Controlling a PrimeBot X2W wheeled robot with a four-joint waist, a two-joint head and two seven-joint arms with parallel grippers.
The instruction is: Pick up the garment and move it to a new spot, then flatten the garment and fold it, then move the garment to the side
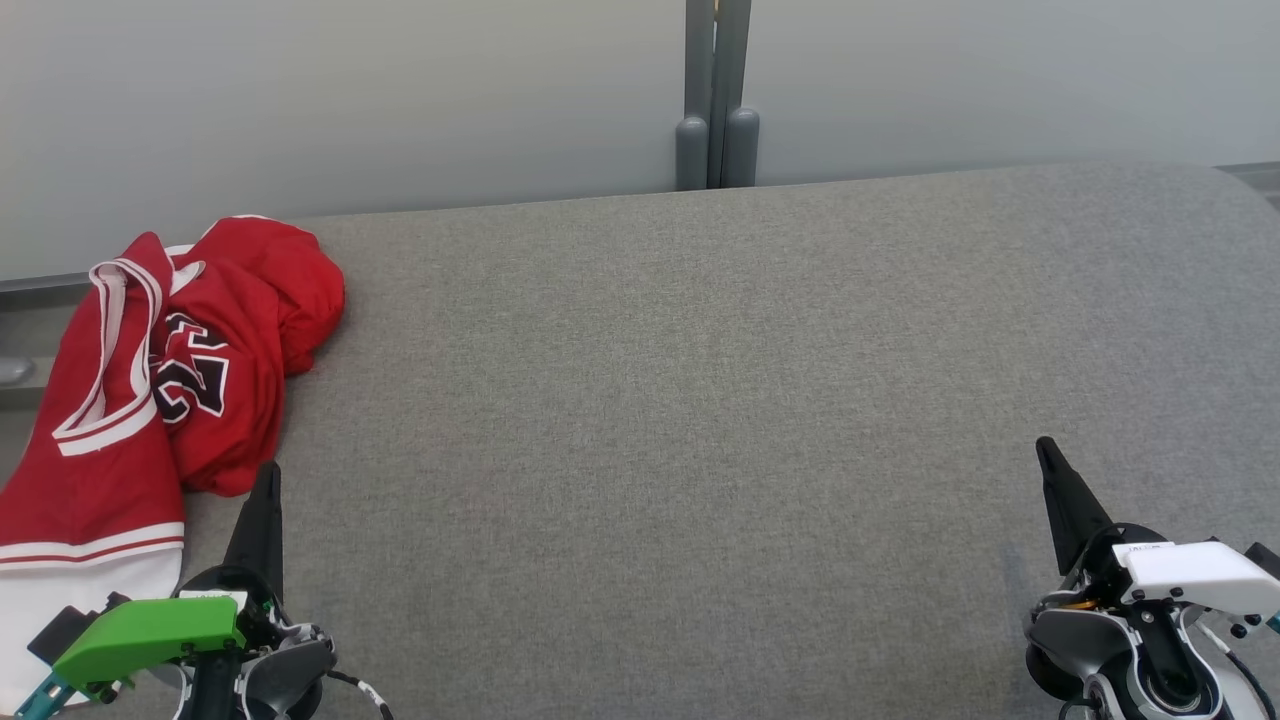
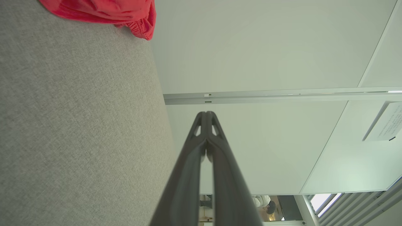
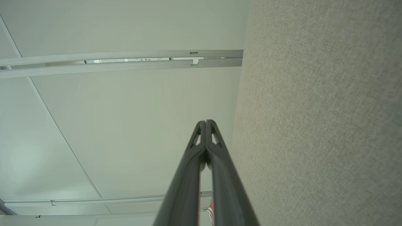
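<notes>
At left of frame, garment (image 1: pixel 150 390) is seen crumpled, ungrasped; every step is judged outstanding. Both left gripper (image 1: pixel 267 480) and right gripper (image 1: pixel 1048 455) are pressed together, empty.

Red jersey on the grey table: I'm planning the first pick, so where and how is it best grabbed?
Probably the bunched hump at the jersey's far right end: it stands raised off the table, so a fold can be pinched there. Come from above with the left hand, which sits nearest; it is shut, so it would have to open first.
</notes>
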